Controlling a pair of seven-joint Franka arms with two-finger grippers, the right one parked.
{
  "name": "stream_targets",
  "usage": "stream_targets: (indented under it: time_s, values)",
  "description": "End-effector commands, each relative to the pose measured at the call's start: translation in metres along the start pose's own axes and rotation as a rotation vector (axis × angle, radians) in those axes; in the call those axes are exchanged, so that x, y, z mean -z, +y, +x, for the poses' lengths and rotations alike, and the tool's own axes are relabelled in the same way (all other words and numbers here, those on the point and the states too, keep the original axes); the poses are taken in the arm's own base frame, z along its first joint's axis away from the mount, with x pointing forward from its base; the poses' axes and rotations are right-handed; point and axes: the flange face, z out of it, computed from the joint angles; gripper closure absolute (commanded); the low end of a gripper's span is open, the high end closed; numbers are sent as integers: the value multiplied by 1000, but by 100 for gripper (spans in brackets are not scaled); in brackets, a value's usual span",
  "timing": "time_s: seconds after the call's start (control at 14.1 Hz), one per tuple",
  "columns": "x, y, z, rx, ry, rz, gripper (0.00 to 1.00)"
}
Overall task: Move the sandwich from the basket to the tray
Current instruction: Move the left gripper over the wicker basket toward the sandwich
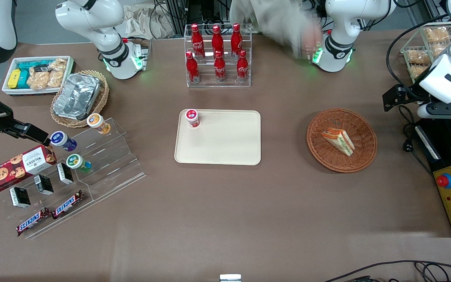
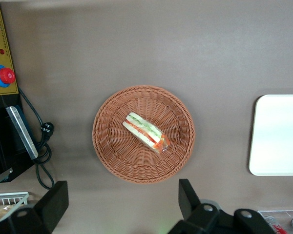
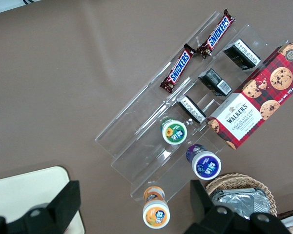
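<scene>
One sandwich (image 1: 338, 140) lies on its side in the middle of the round reddish-brown basket (image 1: 366, 129), at the right of the front frame, untouched. Its white bread and orange and green layers show clearly from the wrist camera. Well apart from the basket, at the centre of the front frame, the cream tray (image 1: 225, 145) rests flat on the brown table (image 1: 225, 211), carrying only a small red-lidded cup (image 1: 192, 118) in the corner farthest from the front camera, toward the parked arm's end. Held high over the table toward the working arm's end, beside the basket, the left arm's tool (image 2: 122, 204) has its two dark fingers (image 2: 56, 202) spread wide, released and gripping nothing.
</scene>
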Motion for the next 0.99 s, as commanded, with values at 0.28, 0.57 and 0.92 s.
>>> stream_targets:
  time_s: [0.28,0.57,0.92]
  values:
    - [-2,2,-1,5,-10,6,1]
    - [-23,0,-18,-7,-25,10,0]
    - [-83,0,-42,125,-27,-12,0]
